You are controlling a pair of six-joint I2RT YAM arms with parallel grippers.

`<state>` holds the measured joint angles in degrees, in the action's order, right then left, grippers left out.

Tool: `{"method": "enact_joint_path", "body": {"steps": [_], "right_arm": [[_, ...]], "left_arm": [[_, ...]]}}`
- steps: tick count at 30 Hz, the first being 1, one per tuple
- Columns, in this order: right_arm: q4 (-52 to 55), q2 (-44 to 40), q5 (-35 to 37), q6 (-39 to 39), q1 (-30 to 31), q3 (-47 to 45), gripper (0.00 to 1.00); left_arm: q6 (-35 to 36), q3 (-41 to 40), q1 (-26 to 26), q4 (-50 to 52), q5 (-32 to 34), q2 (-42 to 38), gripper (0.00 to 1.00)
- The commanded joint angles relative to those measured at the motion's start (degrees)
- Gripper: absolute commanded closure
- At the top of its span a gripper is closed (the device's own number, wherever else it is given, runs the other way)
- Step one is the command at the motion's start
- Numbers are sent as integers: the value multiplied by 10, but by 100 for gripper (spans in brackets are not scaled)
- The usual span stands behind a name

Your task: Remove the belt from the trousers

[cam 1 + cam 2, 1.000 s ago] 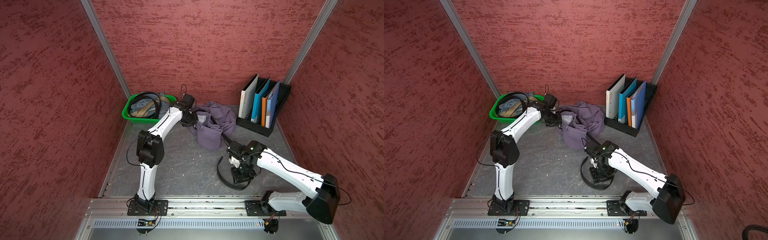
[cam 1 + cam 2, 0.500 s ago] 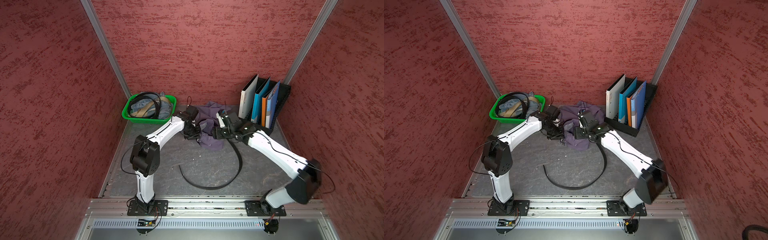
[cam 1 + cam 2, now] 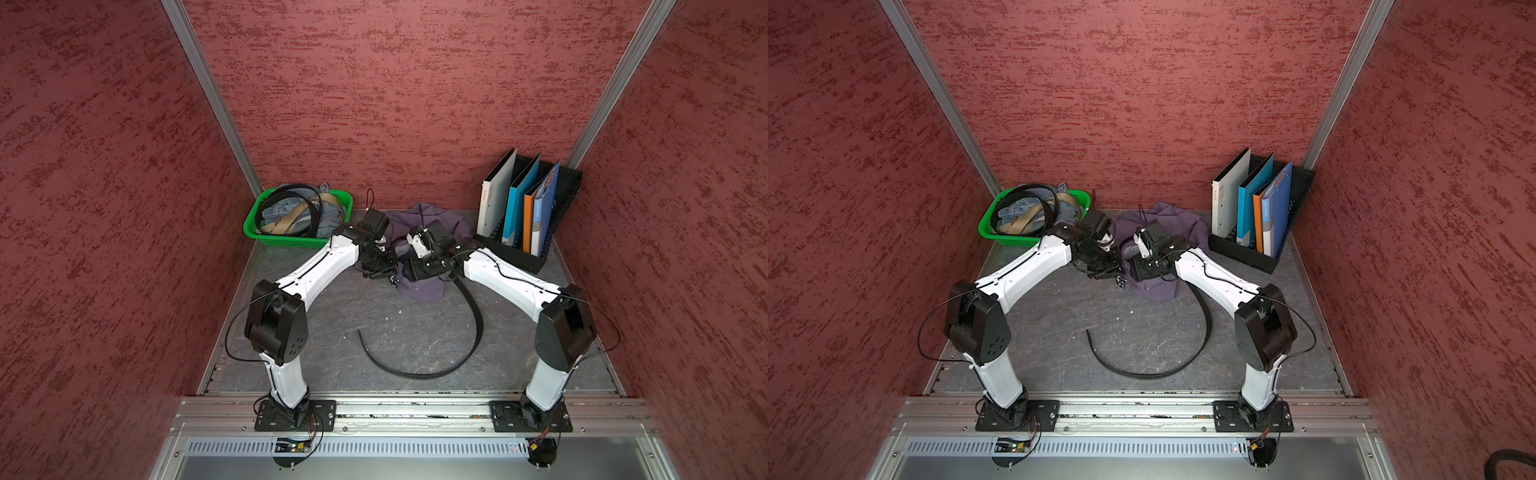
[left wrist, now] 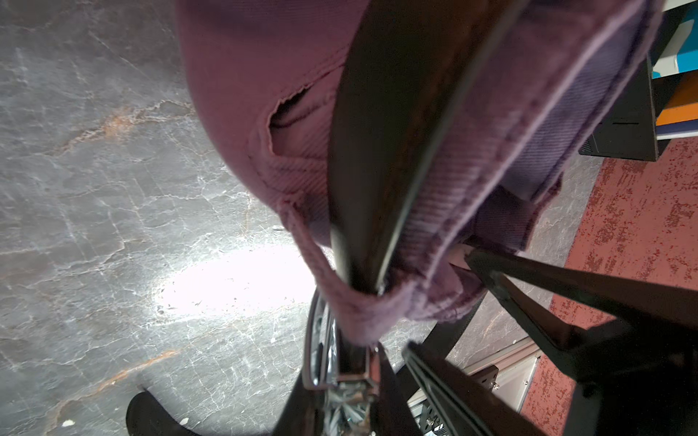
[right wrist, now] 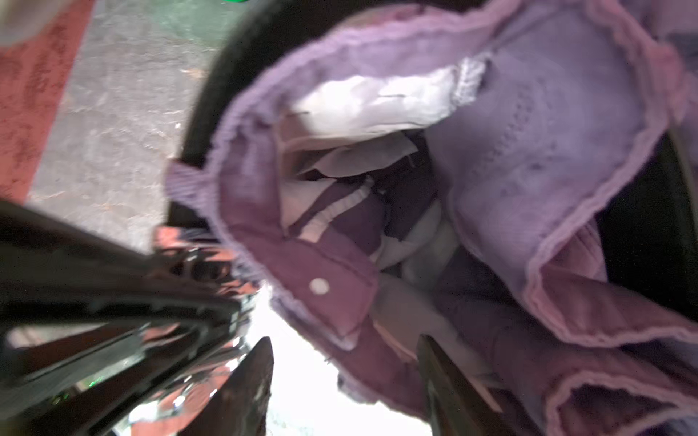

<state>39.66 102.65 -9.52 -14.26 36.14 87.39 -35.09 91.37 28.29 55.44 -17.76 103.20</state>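
The purple trousers point(image 3: 422, 291) lie bunched at the back middle of the table. The black belt point(image 3: 478, 328) runs from them in a wide arc across the table, its tail end at the front middle. In the left wrist view the belt point(image 4: 377, 113) passes through a belt loop of the trousers point(image 4: 245, 75). My left gripper point(image 4: 340, 381) is shut on its silver buckle point(image 4: 321, 358). My right gripper point(image 5: 345, 362) stands open at the waistband near the button point(image 5: 319, 286), with the fabric edge between its fingers. Both grippers point(image 3: 384, 276) point(image 3: 409, 274) nearly touch.
A green basket point(image 3: 253, 226) holding other belts and denim stands at the back left. A black file rack point(image 3: 523, 257) with upright folders stands at the back right. Red walls close three sides, and a metal rail point(image 3: 415, 409) runs along the front.
My right arm has gone from the front of the table back to the trousers. The belt's loose part now lies spread in a wide arc. The left gripper has shifted slightly forward.
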Motion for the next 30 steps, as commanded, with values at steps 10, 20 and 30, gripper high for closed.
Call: {"method": "enact_joint_path", "body": {"steps": [10, 20, 30], "right_arm": [[-53, 68, -41, 7, -3, 61, 46], [-118, 107, -12, -41, -21, 90, 100], [-102, 71, 90, -49, -53, 169, 100]], "left_arm": [[12, 43, 8, 7, 2, -2, 86], [24, 42, -34, 64, 28, -65, 89], [21, 62, -336, 156, -5, -249, 94]]}}
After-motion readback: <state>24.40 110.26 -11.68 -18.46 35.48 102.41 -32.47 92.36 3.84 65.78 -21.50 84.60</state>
